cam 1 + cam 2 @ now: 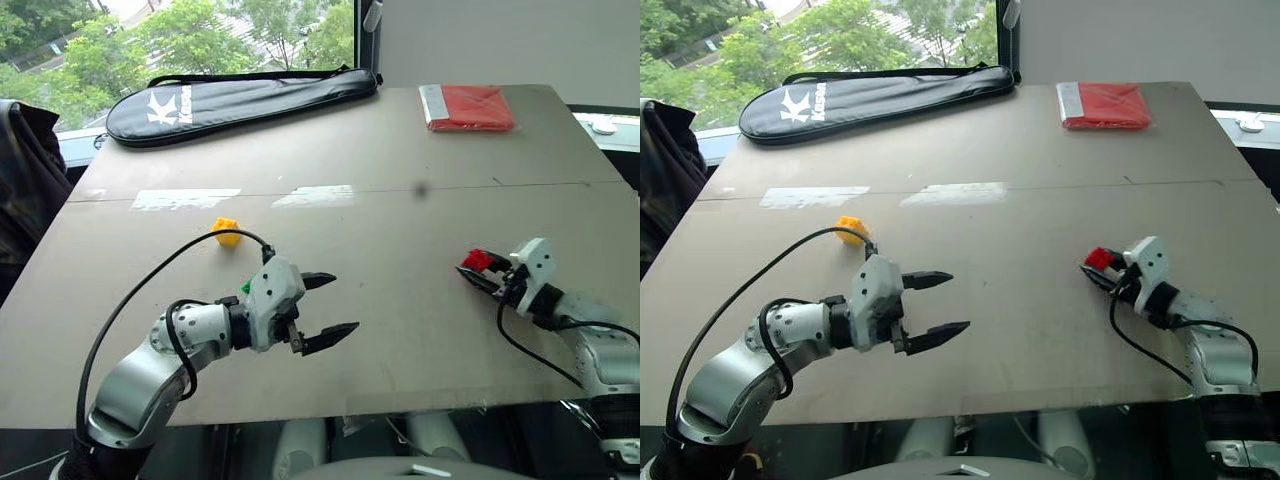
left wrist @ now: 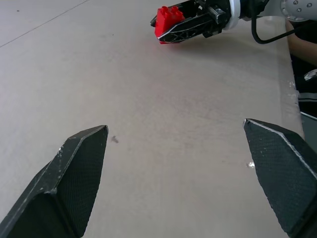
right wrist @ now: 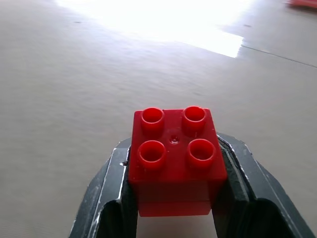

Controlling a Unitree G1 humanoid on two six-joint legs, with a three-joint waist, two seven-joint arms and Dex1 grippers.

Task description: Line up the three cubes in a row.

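The red cube [image 3: 174, 158], studs up, sits clamped between the two black fingers of my right gripper [image 1: 476, 270], which is shut on it at the right side of the table. The yellow cube [image 1: 227, 232] rests on the table left of centre. A sliver of the green cube [image 1: 245, 288] peeks out behind my left wrist, mostly hidden. My left gripper [image 1: 325, 310] hovers open over bare table, pointing right toward the red cube [image 2: 168, 22], with nothing between its fingers.
A black racket bag [image 1: 240, 98] lies along the far left edge. A flat red packet [image 1: 470, 107] lies at the far right corner. The grey table [image 1: 400, 220] is made of two boards with a seam across the middle.
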